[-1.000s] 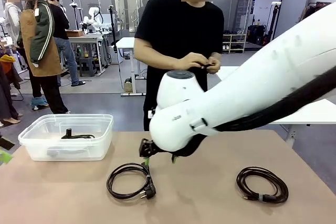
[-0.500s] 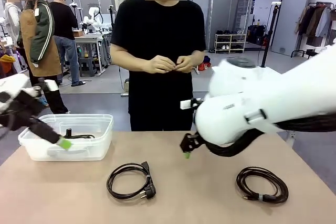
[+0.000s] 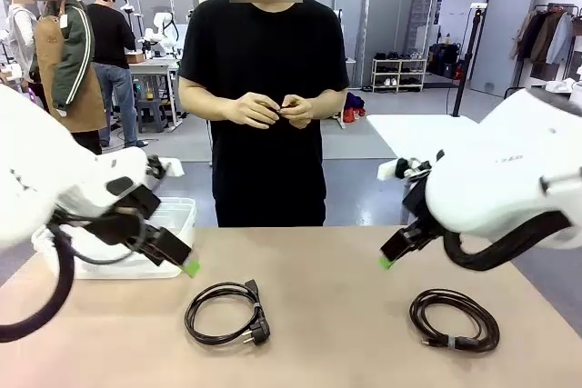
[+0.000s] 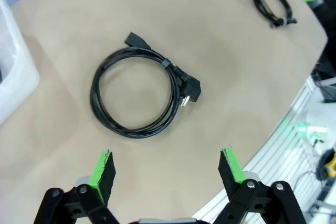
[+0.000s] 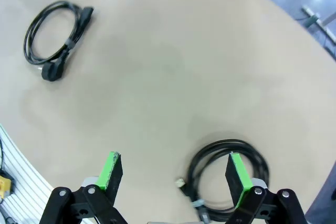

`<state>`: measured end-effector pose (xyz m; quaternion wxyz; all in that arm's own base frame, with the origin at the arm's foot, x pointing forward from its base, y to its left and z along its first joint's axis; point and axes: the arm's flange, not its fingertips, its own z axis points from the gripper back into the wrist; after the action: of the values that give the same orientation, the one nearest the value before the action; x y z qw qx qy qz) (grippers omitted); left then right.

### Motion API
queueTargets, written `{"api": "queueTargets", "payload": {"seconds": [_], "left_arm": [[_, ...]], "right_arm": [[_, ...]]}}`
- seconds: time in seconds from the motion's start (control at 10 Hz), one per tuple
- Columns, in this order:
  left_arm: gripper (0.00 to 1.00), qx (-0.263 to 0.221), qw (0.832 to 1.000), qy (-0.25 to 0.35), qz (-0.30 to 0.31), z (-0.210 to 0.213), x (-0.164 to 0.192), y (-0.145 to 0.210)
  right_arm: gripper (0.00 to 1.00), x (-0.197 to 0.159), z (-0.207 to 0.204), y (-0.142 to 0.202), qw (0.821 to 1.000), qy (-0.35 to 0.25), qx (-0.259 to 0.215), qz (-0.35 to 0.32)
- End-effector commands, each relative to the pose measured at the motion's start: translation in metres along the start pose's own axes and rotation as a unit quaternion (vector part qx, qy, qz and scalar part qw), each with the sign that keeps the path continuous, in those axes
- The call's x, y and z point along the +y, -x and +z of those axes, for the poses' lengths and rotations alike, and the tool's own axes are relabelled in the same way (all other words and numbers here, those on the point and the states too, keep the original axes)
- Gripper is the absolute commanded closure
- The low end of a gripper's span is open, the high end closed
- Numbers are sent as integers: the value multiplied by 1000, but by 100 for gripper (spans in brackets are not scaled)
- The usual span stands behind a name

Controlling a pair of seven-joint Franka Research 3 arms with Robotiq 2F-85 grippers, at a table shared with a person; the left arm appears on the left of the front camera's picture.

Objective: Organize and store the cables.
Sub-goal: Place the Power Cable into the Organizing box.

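Two coiled black cables lie on the tan surface (image 3: 327, 333), well apart from each other. The cable with the plug (image 3: 227, 313) sits just ahead of and below the left arm's fingers (image 3: 188, 267), its loop roughly centred on the gap between them in the left wrist view. The other cable (image 3: 453, 319) lies under the right arm's fingers (image 3: 387, 262), and one finger covers part of its loop in the right wrist view. Both pairs of fingers are spread wide and hold nothing. This is a change from a second ago, when the right arm stretched across the middle and hung over the cable with the plug, with the left arm barely in the picture. The right arm has since swung back to its own side, and the left arm has come in past the clear bin (image 3: 173, 215) behind its fingers. Each arm now appears lined up with one cable, so neither coil is stored yet and a grasp seems to be the next step. Beyond the fingers, at the far edge, a person (image 3: 268, 61) in black stands facing the robot, hands (image 3: 273, 109) together at the waist and away from the cables.
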<state>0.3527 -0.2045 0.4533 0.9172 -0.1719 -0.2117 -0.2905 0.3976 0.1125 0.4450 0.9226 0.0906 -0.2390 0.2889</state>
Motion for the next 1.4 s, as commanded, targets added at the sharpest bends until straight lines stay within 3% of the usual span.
{"api": "queueTargets", "payload": {"seconds": [0.0,0.3,0.6,0.9,1.0,1.1,1.3], "left_arm": [[0,34,998,-40,25,-21,-21,-18],[0,66,993,-82,50,-52,-53,-44],[0,108,984,-110,86,-88,-64,-61],[0,81,979,-138,126,-126,-65,-78],[0,74,980,-138,120,-127,-63,-79],[0,96,982,-115,113,-113,-58,-61],[0,96,982,-115,113,-113,-58,-61]], "right_arm": [[0,-6,5,69,999,-27,-19,6],[0,-17,15,115,998,-56,-27,12],[0,-7,21,138,994,-92,-51,35],[0,5,24,144,989,-122,-41,75],[0,-57,38,39,994,-94,-33,43],[0,-57,38,39,994,-94,-33,43],[0,-57,38,39,994,-94,-33,43]]}}
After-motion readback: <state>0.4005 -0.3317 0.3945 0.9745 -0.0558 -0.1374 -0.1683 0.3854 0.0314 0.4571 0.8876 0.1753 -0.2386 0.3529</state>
